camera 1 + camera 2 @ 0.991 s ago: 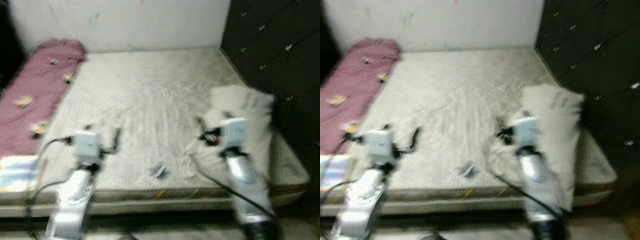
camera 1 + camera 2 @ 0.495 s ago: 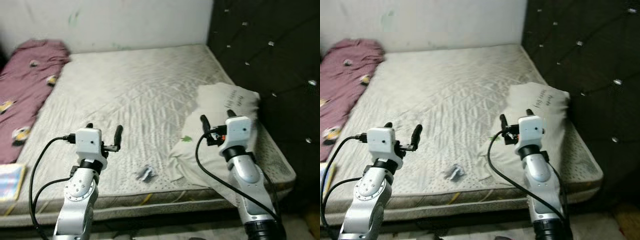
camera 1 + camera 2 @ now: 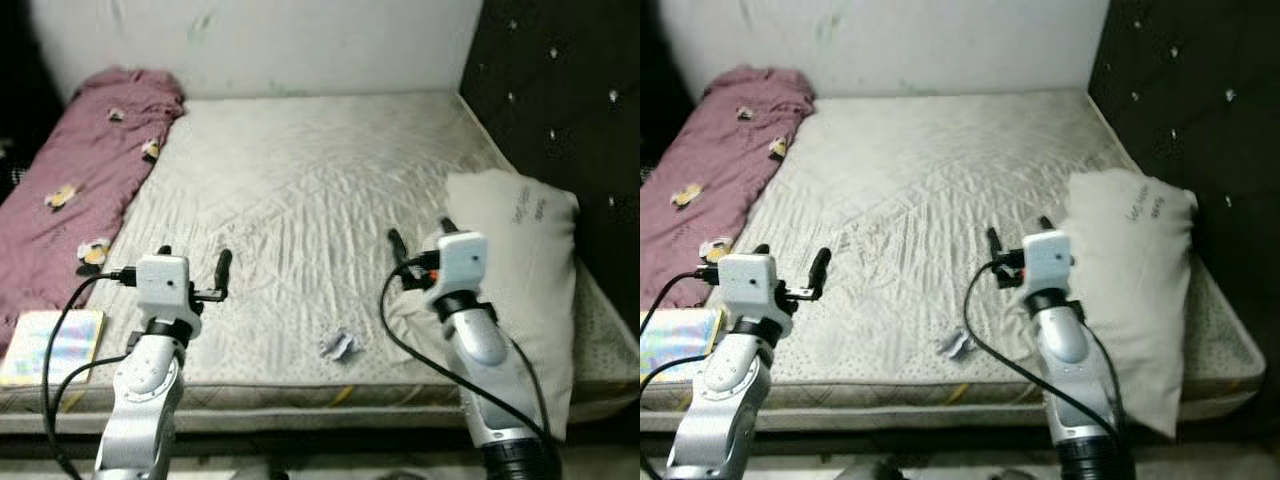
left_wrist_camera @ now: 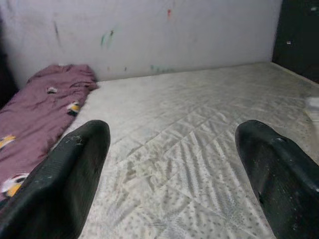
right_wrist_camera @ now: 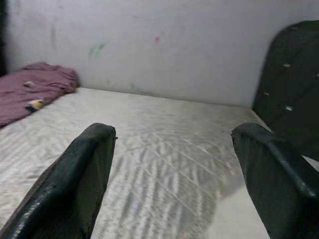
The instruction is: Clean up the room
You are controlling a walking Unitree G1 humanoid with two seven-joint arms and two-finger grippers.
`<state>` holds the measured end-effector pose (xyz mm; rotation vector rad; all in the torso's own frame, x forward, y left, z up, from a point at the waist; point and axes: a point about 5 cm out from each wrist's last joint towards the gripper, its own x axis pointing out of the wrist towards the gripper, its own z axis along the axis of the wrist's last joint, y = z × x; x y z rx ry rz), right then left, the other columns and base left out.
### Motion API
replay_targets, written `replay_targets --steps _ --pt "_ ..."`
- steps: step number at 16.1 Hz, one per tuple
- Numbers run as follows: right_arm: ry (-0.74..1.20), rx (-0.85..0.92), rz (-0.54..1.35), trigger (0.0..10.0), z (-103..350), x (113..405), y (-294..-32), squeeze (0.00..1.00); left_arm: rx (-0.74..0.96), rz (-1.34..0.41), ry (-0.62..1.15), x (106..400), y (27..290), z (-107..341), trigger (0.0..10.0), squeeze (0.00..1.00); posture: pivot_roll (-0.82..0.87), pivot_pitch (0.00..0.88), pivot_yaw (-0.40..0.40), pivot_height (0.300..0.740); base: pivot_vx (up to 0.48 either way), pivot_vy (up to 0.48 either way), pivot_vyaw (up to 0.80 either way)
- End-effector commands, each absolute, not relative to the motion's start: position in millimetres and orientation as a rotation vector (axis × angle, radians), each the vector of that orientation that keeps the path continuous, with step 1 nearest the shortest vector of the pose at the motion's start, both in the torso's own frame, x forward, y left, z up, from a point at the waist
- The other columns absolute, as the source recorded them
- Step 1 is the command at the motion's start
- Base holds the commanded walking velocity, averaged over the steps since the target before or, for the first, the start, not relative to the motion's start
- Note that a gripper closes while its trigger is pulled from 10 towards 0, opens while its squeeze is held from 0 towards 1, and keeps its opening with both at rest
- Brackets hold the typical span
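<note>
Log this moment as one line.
left pincer open, empty | right pincer open, empty | crumpled wrapper on mattress | pillow

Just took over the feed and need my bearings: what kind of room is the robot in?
Most likely a bedroom. A bare quilted mattress lies against a dark tufted headboard, with a pale pillow and a maroon patterned blanket on it. Both grippers hover open above its near edge.

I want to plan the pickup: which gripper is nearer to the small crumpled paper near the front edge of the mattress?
Right. The right gripper hovers just beyond the crumpled paper, toward the pillow; the left gripper is farther off, toward the maroon blanket.
</note>
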<state>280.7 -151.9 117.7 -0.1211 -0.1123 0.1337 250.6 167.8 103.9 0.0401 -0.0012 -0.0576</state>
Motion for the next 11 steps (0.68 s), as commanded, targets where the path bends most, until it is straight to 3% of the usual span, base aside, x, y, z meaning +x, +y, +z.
replay_targets --steps 1,2,9,11 --pt "-0.118 -0.115 0.101 10.0 119 281 -158 0.00 0.040 -0.071 0.007 250 167 103 10.0 0.00 -0.02 0.000 0.035 0.740 0.000 0.476 0.00" --pt "-0.120 -0.113 0.094 10.0 120 282 -158 0.00 0.043 -0.074 0.006 251 167 103 10.0 0.00 -0.02 0.000 0.035 0.740 0.000 0.476 0.00" --pt "-0.127 -0.114 0.093 10.0 122 285 -157 0.00 -0.016 -0.045 0.041 260 176 99 10.0 0.00 -0.03 0.000 0.029 0.740 0.000 0.000 0.00" --pt "-0.127 -0.118 0.074 10.0 123 285 -159 0.00 0.043 -0.041 0.033 264 181 99 10.0 0.00 -0.03 0.000 0.028 0.740 0.000 0.000 0.00"
